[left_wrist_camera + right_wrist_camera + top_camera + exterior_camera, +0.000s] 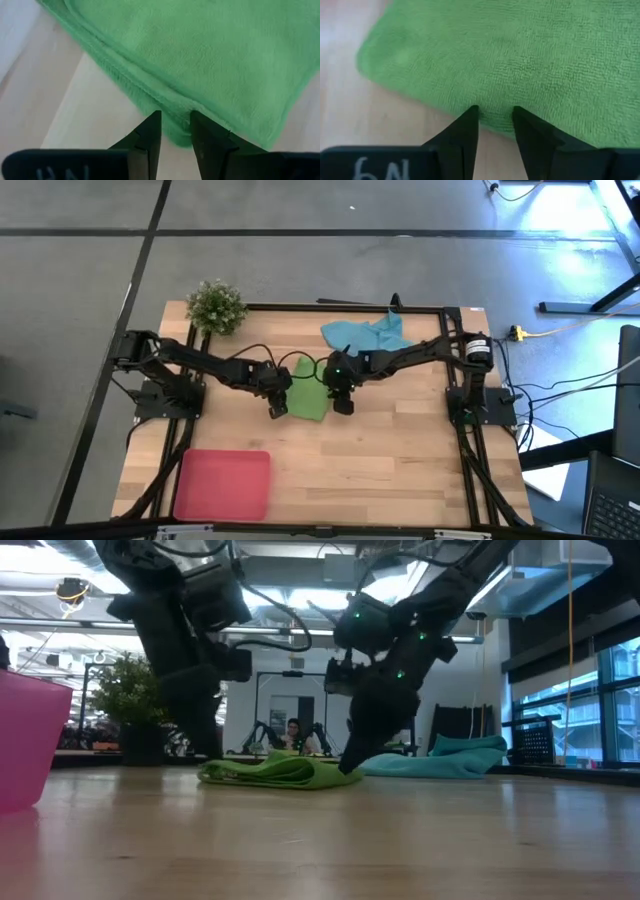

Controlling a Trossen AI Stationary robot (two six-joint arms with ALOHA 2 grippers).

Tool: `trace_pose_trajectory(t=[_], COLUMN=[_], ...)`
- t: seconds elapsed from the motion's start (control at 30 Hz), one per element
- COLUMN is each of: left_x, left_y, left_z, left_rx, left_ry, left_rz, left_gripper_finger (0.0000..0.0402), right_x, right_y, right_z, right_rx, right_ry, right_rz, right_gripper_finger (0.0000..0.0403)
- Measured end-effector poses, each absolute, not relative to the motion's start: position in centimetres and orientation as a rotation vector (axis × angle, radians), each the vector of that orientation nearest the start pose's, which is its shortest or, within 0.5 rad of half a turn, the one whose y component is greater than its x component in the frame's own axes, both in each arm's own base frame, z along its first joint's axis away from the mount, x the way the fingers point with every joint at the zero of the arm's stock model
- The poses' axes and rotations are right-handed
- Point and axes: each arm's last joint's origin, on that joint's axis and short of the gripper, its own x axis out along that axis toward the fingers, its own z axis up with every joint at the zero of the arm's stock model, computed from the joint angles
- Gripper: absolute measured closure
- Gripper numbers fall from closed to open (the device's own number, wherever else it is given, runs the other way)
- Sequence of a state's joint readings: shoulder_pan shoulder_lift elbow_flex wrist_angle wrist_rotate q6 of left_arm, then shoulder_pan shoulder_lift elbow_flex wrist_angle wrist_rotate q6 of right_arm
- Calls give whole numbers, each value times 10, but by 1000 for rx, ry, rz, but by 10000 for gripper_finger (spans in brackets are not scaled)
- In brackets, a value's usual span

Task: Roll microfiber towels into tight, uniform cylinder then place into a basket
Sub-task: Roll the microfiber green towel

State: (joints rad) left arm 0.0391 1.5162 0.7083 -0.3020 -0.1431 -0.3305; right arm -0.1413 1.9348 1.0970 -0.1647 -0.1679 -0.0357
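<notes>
Looking across your desk [400, 460] from left to right, you have the red basket [222, 485] at the near left corner, well apart from the cloths, and a small plant [216, 306] at the far left corner. Your left hand [277, 408] is open at the folded hem of the green towel [310, 398], which lies mid-desk. Your right hand [342, 402] sits at that towel's opposite edge, its fingers narrowly parted with fabric between the tips; you cannot tell whether it truly grips. Beyond it, the blue towel [365, 335] lies crumpled near the far edge.
</notes>
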Motion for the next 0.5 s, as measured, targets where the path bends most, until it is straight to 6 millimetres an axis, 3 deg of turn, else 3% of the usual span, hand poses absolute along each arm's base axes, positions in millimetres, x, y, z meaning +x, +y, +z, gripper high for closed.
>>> trace_pose_trajectory(t=[0.3,0.5], left_x=[266,269], left_y=[0,-6], left_z=[132,137], left_rx=[-296,-330], left_ry=[1070,1038], left_rz=[255,231], left_gripper_finger=[306,306], right_x=[377,378], right_y=[-54,-58], right_z=[119,125], right_rx=[73,67], right_ry=[957,962], right_rz=[4,-13], right_gripper_finger=[278,278])
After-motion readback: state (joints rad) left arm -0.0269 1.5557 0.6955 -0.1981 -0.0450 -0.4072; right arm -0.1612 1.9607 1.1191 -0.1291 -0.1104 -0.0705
